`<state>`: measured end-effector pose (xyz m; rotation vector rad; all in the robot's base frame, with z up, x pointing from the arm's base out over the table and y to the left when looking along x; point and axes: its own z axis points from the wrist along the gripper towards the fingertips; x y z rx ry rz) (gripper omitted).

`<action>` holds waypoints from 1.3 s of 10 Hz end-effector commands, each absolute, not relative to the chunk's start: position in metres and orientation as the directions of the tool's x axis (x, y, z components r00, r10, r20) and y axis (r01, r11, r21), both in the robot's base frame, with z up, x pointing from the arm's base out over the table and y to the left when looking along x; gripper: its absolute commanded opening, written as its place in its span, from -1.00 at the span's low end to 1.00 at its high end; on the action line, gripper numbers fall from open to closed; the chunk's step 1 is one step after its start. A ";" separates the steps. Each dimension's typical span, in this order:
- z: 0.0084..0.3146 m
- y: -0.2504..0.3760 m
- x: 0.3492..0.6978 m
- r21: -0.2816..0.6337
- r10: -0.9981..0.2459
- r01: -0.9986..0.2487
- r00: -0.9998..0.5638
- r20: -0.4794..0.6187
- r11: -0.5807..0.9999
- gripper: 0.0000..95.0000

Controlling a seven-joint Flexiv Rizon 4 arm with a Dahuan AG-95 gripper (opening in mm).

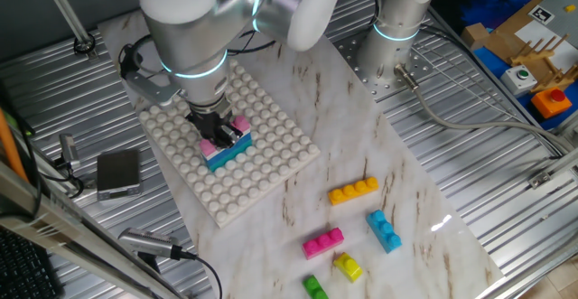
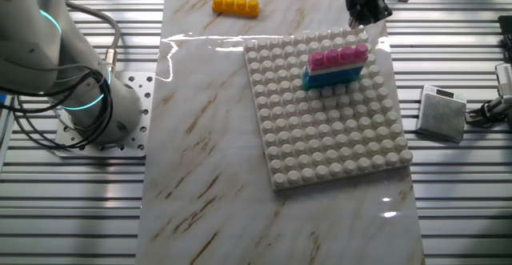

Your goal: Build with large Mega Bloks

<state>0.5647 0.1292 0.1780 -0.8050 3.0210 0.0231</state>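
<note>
Pink brick [image 2: 339,57] is seated on the white/blue/teal stack; gripper [image 1: 219,129] above, jaw state cannot be told.

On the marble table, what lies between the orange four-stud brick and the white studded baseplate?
Nothing. In one fixed view, only bare marble tabletop separates the orange four-stud brick from the white studded baseplate; the other fixed view agrees.

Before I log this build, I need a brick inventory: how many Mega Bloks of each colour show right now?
Pink, on the stack: 1
White, mid-stack: 1
Teal, stack bottom: 1
Orange: 1
Magenta: 1
Blue: 2
Yellow: 1
Green: 1
Total: 9
</note>
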 end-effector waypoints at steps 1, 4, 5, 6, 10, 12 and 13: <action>0.179 0.128 0.562 0.010 -0.533 -0.534 -0.845 -0.035 0.846 -1.00; 0.179 0.128 0.562 0.032 -0.521 -0.522 -0.853 -0.031 0.853 -1.00; 0.179 0.128 0.562 0.043 -0.515 -0.516 -0.857 -0.033 0.856 -1.00; 0.178 0.138 0.557 0.056 -0.494 -0.495 -0.869 -0.038 0.867 -1.00; 0.157 0.211 0.521 0.062 -0.406 -0.406 -0.914 -0.008 0.912 -1.00; 0.151 0.236 0.510 0.055 -0.381 -0.381 -0.924 -0.004 0.923 -1.00; 0.151 0.239 0.508 0.052 -0.383 -0.382 -0.924 -0.002 0.923 -1.00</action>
